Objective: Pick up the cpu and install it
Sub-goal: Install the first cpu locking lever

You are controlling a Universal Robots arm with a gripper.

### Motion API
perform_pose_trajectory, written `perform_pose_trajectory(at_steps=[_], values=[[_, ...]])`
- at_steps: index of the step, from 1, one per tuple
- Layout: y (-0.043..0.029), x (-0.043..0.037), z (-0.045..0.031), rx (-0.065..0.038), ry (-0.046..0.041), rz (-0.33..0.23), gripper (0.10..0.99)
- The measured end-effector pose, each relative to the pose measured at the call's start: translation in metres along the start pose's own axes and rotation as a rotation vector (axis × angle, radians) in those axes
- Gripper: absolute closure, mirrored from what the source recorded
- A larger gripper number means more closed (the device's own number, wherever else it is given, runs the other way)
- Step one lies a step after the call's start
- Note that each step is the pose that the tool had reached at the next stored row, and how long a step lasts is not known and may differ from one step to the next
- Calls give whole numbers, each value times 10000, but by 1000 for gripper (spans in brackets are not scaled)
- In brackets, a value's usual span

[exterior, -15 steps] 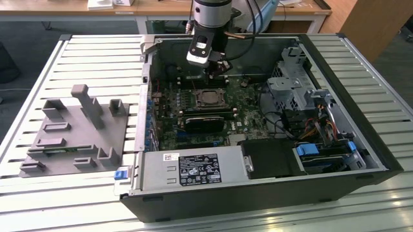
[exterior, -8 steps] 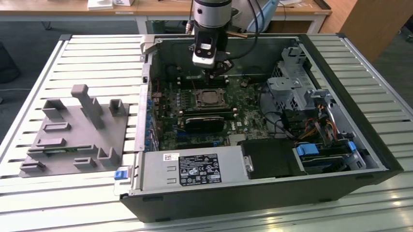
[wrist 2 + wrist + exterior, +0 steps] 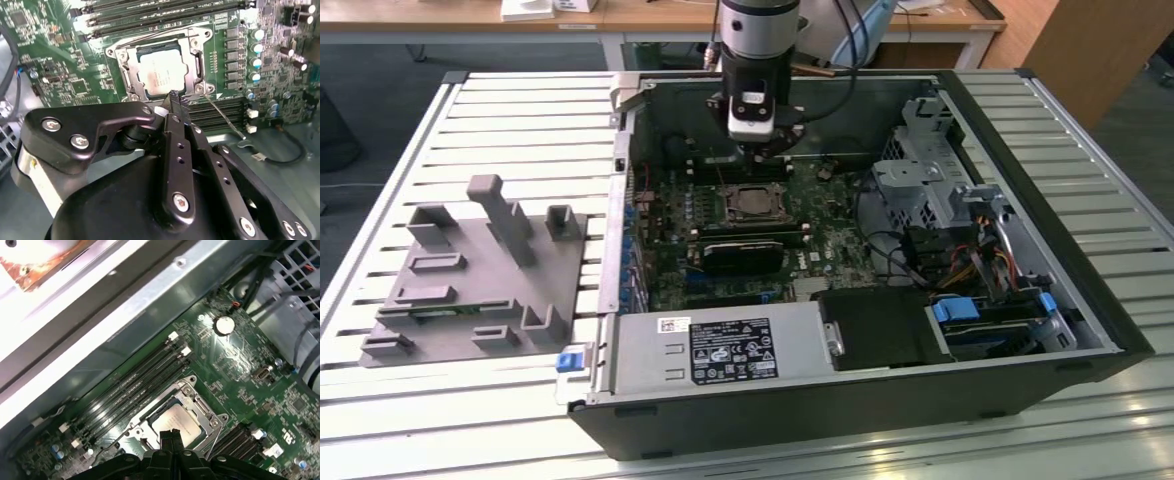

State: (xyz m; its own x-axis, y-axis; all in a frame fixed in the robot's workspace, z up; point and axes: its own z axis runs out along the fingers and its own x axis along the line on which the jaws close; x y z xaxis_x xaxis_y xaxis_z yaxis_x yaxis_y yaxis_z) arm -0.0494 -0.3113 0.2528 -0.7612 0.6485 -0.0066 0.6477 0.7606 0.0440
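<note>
one cpu point(image 3: 161, 75) lies already in its socket point(image 3: 197, 64) on the motherboard point(image 3: 40, 60), upper centre of the second wrist view. the gripper point(image 3: 175, 102) hovers just above its edge, fingers pressed together and holding nothing. the installing step seems nearly complete; the socket frame looks not yet closed.

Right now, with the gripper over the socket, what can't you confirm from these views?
- Near edge of the cpu: hidden behind the gripper in both wrist views.
- cpu in the exterior view: too small to judge seating.
</note>
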Motion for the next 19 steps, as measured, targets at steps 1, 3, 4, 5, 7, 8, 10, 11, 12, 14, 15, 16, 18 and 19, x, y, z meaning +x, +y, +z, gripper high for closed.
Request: perform_pose_trajectory(at_steps=[1, 3, 4, 5, 7, 8, 10, 11, 12, 14, 15, 16, 18, 19], values=[[0, 0, 1, -1, 8, -180, 980], [0, 0, 4, -4, 23, -533, 980], [0, 0, 6, -5, 31, -710, 980], [-1, 1, 7, -6, 38, -872, 980], [-2, 3, 10, -6, 51, -1118, 980], [-3, 4, 11, -5, 57, -1208, 980], [-7, 7, 14, -4, 70, -1421, 980], [-6, 7, 14, -1, 81, -1579, 980], [-7, 7, 15, 1, 94, -1759, 980], [-7, 8, 18, 1, 114, -2132, 980], [-7, 7, 19, 0, 122, -2314, 980], [-7, 7, 20, 0, 131, -2498, 980], [-7, 7, 22, -1, 146, -2858, 980], [-7, 7, 23, -1, 154, -3038, 980]])
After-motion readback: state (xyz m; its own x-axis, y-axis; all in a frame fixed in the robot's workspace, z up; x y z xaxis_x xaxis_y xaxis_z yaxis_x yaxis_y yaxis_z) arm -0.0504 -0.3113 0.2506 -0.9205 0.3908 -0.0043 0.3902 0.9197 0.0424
